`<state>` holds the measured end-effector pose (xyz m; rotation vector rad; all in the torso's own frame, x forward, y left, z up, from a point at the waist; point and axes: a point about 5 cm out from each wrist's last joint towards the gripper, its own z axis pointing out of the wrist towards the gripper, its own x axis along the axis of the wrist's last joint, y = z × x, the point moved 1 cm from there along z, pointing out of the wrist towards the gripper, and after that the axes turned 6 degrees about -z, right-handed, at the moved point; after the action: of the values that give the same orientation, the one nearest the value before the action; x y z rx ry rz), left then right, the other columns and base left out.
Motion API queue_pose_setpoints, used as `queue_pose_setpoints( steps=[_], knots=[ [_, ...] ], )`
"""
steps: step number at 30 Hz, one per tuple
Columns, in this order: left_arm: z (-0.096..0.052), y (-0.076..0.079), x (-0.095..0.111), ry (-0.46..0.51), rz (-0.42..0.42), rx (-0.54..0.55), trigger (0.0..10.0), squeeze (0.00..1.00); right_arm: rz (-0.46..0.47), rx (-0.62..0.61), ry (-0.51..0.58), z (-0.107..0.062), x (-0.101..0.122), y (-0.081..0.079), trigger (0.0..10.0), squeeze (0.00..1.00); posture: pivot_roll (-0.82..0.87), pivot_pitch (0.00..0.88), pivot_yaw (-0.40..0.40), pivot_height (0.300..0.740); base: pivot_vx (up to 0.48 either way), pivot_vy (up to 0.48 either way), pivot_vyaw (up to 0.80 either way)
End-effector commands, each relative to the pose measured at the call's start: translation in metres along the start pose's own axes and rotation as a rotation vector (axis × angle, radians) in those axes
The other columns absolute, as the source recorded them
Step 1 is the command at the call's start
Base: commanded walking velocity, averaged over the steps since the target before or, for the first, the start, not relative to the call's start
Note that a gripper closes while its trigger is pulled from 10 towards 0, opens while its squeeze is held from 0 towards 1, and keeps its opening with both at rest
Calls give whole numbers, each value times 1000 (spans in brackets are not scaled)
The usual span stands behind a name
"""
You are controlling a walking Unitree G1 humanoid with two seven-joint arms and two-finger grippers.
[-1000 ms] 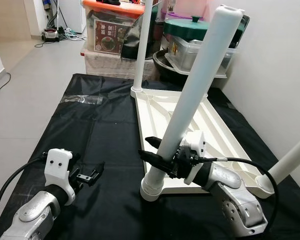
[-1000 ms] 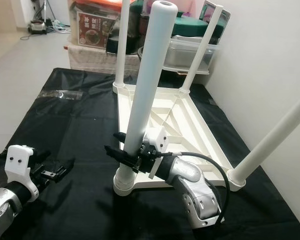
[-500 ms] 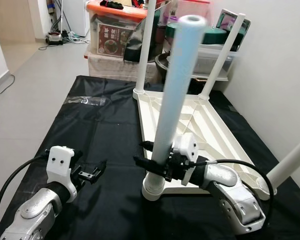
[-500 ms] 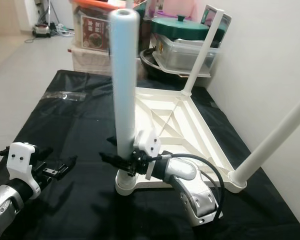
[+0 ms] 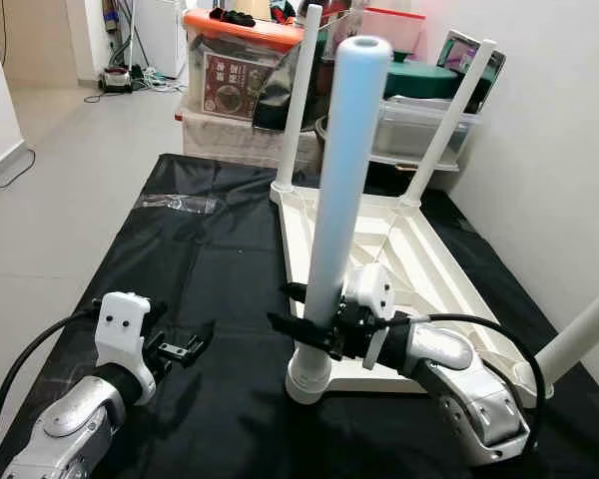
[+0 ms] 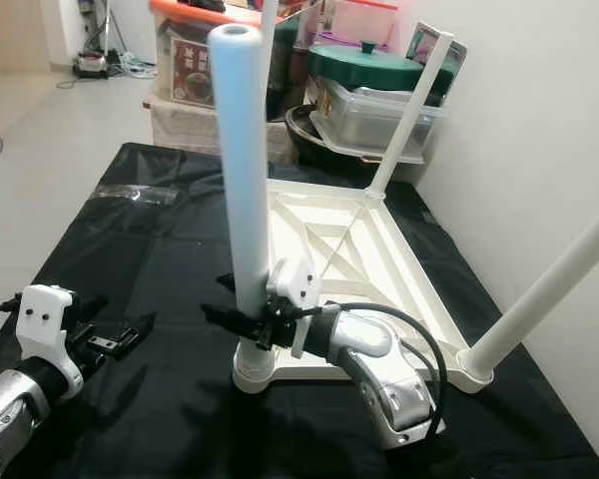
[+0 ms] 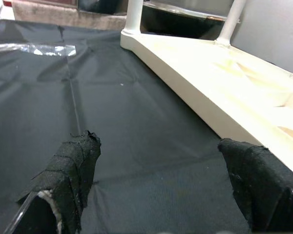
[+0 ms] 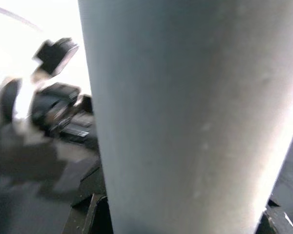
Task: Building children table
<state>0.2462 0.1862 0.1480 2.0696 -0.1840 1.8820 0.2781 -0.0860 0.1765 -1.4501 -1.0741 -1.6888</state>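
Observation:
A cream children's tabletop (image 5: 419,261) lies upside down on a black cloth (image 5: 220,269). Its near-left white leg (image 5: 339,200) stands upright in the corner socket (image 5: 307,375). My right gripper (image 5: 286,307) is shut on this leg just above the socket, one black finger on each side; the leg (image 8: 185,112) fills most of the right wrist view. Two more legs stand at the far corners (image 5: 301,100) (image 5: 449,120), and one slants up at the near right (image 5: 584,334). My left gripper (image 5: 185,349) hovers low over the cloth to the left, open and holding nothing, its fingers (image 7: 71,165) wide apart.
Stacked storage boxes (image 5: 240,70) and a green-lidded pot (image 6: 364,60) crowd the far end. A clear plastic bag (image 5: 175,203) lies on the cloth's far left. A white wall (image 5: 559,150) runs along the right; bare tiled floor (image 5: 60,170) lies to the left.
The held leg swung from leaning right to standing upright in its socket, with my right gripper still on it. The left gripper stayed put. The camera shifted slightly.

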Motion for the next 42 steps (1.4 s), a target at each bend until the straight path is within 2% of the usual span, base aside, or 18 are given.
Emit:
queue_pose_setpoints(
  steps=[1,2,3,4,5,6,8,10,11,12,14,16,20,25,29,34,40,42],
  knots=[
    [1,3,-7,-23,-15,-8,10000,0,133,-45,-84,1,-26,-4,10000,0,125,0,-176,740,0,0,0],
    [1,3,-7,-22,-15,-7,10000,0,158,-171,-107,2,-31,5,10000,0,124,0,-176,740,0,0,0],
    [1,3,-7,-22,-15,-7,10000,0,158,-171,-107,2,-31,5,10000,0,124,0,-176,740,0,0,0],
    [1,3,-7,-22,-14,-6,10000,0,178,-329,-149,1,-38,18,10000,0,124,0,-176,740,0,0,0],
    [1,3,-7,-22,-14,-6,10000,0,178,-329,-149,1,-38,18,10000,0,124,0,-176,740,0,0,0],
    [1,3,-7,-21,-12,-3,10000,0,235,-557,-186,-4,-46,34,10000,0,126,0,-181,740,0,0,0],
    [1,3,-7,-21,-12,-3,10000,0,235,-557,-186,-4,-46,34,10000,0,126,0,-181,740,0,0,0],
    [0,2,-7,-15,-9,6,10000,0,328,-987,-245,-31,-62,55,10000,0,130,0,-173,740,0,0,0],
    [0,2,-7,-15,-9,6,10000,0,328,-987,-245,-31,-62,55,10000,0,130,0,-173,740,0,0,0],
    [0,2,-7,-14,-7,9,10000,0,354,-1136,-246,-44,-65,58,10000,0,130,0,-168,740,0,0,0],
    [0,2,-7,-14,-7,9,10000,0,354,-1136,-246,-44,-65,58,10000,0,130,0,-168,740,0,0,0],
    [1,-3,-6,-16,0,15,10000,0,306,-1315,-153,-66,-52,60,10000,0,115,0,-144,740,0,0,0],
    [4,-6,-5,-17,6,17,10000,0,208,-1380,-80,-75,-33,62,10000,0,110,0,-138,740,0,0,0],
    [9,-5,-4,-10,6,17,10000,0,127,-1314,-36,-60,-18,57,10000,0,113,0,-140,740,0,0,0],
    [8,-5,-4,-8,5,19,10000,0,129,-1291,-28,-54,-17,57,10000,0,113,0,-140,740,0,0,0],
    [6,-3,-3,-3,5,11,10000,0,203,-1126,2,-28,-16,49,10000,0,113,0,-140,740,0,0,0],
    [6,-2,-2,4,-3,1,10000,0,229,-1067,-2,-22,-17,47,10000,0,123,0,-144,740,0,0,0],
    [6,-1,-2,3,-13,-7,10000,0,249,-986,-20,-17,-19,43,10000,0,122,0,-143,740,-379,0,0]
  ],
)
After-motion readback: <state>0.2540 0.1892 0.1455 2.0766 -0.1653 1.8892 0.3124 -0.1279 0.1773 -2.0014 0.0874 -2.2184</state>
